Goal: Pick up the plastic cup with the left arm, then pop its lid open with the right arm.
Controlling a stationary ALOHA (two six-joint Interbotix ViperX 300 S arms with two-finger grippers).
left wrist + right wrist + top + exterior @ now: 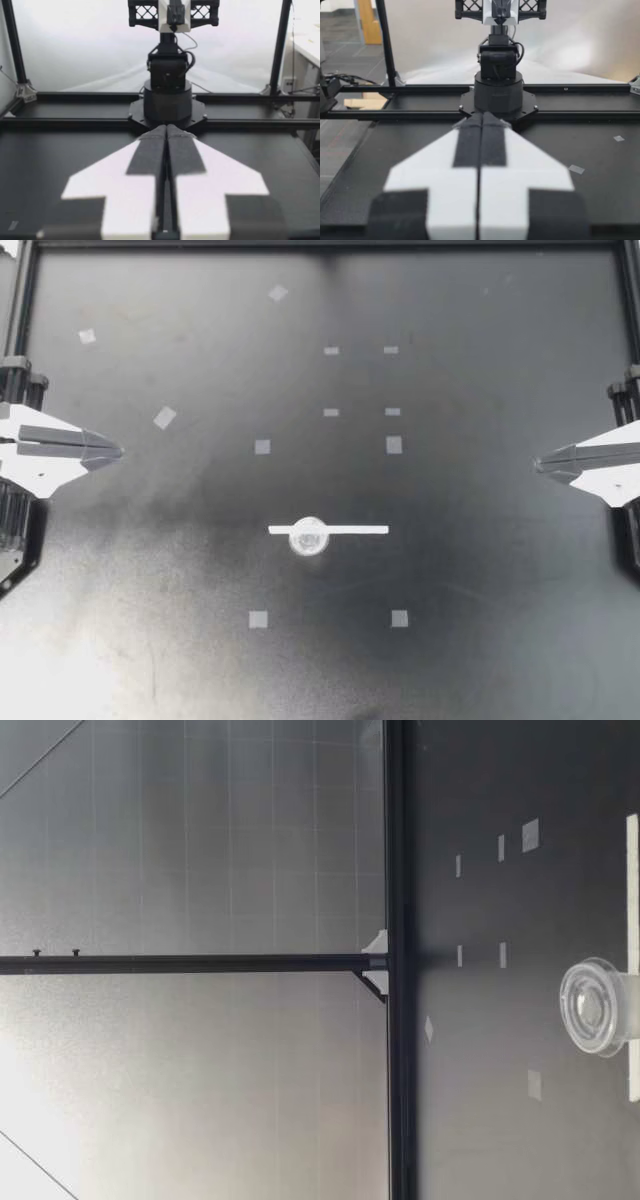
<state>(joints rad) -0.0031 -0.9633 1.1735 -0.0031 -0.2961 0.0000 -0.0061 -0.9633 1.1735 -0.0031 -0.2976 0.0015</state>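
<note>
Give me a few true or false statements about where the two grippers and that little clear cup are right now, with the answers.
1. The left gripper is shut and holds nothing. True.
2. The right gripper touches the clear cup. False: it is shut near the table's right edge, well apart from the cup.
3. The clear cup meets the white strip. True.
4. The clear cup stands beside the left gripper. False: it stands near the table's middle, between the two arms.
</note>
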